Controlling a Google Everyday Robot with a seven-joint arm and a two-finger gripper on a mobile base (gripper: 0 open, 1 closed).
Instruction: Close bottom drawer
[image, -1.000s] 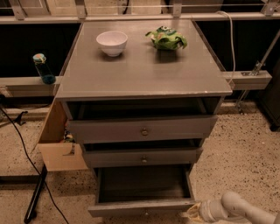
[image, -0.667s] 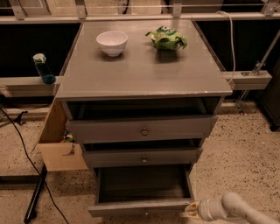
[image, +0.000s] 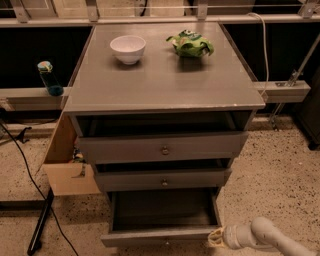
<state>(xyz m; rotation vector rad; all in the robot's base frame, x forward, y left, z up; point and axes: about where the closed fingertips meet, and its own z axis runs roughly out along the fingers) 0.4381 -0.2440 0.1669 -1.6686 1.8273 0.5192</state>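
The grey wooden cabinet (image: 165, 85) has three drawers. The bottom drawer (image: 162, 215) is pulled far out, its long tray empty and its slim front panel (image: 155, 236) at the bottom edge of the camera view. The middle drawer (image: 162, 179) and top drawer (image: 162, 147) stand slightly out. My gripper (image: 215, 237) comes in from the lower right on a white arm (image: 265, 235). It sits at the right end of the bottom drawer's front panel, touching or very near it.
A white bowl (image: 128, 48) and a green bag (image: 190, 43) sit on the cabinet top. A cardboard box (image: 67, 160) stands against the cabinet's left side. A blue bottle (image: 49, 78) sits on a ledge at left. Black cables (image: 30, 175) run over the speckled floor.
The arm and gripper have shifted slightly left toward the drawer's right front corner. The bottom drawer stands about as far out as before.
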